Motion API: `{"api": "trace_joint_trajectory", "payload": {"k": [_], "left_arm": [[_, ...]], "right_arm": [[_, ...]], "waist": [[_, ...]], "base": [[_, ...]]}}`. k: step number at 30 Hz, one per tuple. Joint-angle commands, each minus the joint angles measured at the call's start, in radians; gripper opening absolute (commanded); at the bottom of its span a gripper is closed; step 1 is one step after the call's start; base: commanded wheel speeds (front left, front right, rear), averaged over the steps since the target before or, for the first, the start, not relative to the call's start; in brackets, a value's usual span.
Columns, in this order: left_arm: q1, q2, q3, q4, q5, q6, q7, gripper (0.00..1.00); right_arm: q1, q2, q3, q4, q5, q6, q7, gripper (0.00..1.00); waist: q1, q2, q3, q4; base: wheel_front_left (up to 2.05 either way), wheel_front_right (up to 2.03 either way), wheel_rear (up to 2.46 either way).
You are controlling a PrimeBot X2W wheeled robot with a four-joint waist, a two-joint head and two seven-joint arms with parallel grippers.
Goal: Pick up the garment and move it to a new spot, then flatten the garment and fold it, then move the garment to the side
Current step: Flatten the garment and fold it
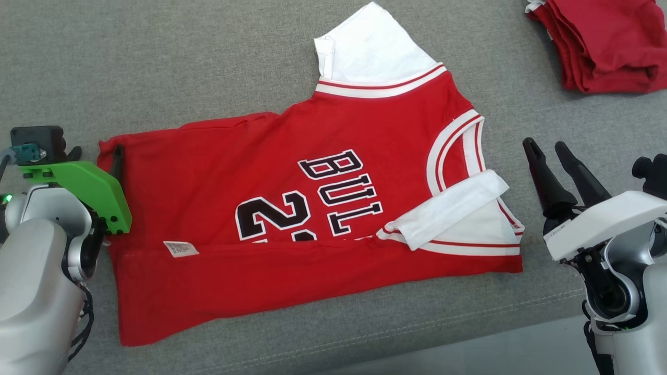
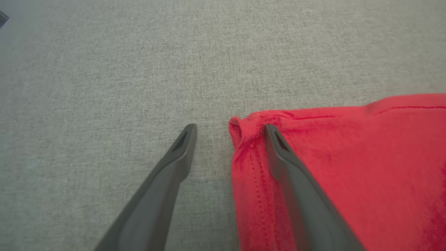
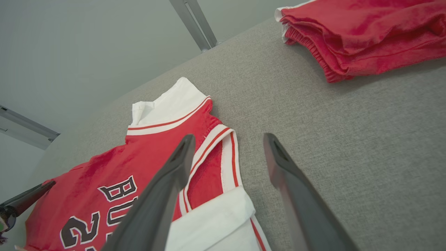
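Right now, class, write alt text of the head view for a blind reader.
A red basketball jersey with white sleeves lies partly folded on a grey surface. The open left end effector is at its hem, the open right end effector beside its collar; folded red clothing lies at upper right.

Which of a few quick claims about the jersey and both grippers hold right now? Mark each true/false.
1. The red jersey lies on the grey surface with its near long edge folded over part of the print. True.
2. The left gripper is shut on the jersey's hem. False: its jaws stand open, one finger over the hem corner, the other over bare surface.
3. The right gripper is open and holds nothing, beside the jersey's neck end. True.
4. The second red garment lies on the jersey. False: it lies apart, at the far right.
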Motion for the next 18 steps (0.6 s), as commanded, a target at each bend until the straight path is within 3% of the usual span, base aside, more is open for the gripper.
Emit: {"api": "trace_joint_trajectory", "payload": {"k": [1,3,7,8,10,11,18], "left_arm": [[-0.023,-0.001,-0.008,0.018,0.007,-0.005,0.011,1.00],[-0.035,-0.006,-0.016,0.041,0.009,-0.013,0.017,1.00],[-0.051,-0.024,-0.038,0.077,0.018,-0.027,0.001,0.47],[-0.052,-0.027,-0.042,0.083,0.019,-0.031,0.000,0.38],[-0.055,-0.034,-0.051,0.094,0.025,-0.042,-0.008,0.05],[-0.059,-0.035,-0.057,0.097,0.030,-0.050,-0.018,0.00],[-0.081,-0.069,-0.082,0.095,0.050,-0.080,-0.112,0.00]], "right_arm": [[-0.016,-0.008,0.004,0.000,0.008,0.000,0.003,1.00],[-0.019,-0.011,0.008,0.002,0.009,0.000,0.002,1.00],[-0.036,-0.023,0.021,0.007,0.013,0.000,0.005,1.00],[-0.039,-0.026,0.024,0.009,0.013,0.000,0.007,1.00],[-0.048,-0.034,0.033,0.011,0.010,0.000,0.014,1.00],[-0.057,-0.038,0.039,0.013,0.007,0.000,0.016,1.00],[-0.187,-0.070,0.071,0.068,-0.030,0.000,0.052,1.00]], "waist": [[-0.0001,0.0000,0.008,0.000],[-0.0001,0.0000,0.011,0.001],[-0.0001,0.0000,0.011,0.006],[-0.0001,0.0000,0.010,0.008],[-0.0001,0.0000,0.010,0.012],[-0.0001,0.0000,0.010,0.014],[-0.0001,0.0000,0.004,0.050]], "base": [[0.00,0.00,0.00],[0.00,0.00,0.00],[0.00,0.00,0.00],[0.00,0.00,0.00],[0.00,0.00,0.00],[0.00,0.00,0.00],[0.00,0.00,0.00]]}}
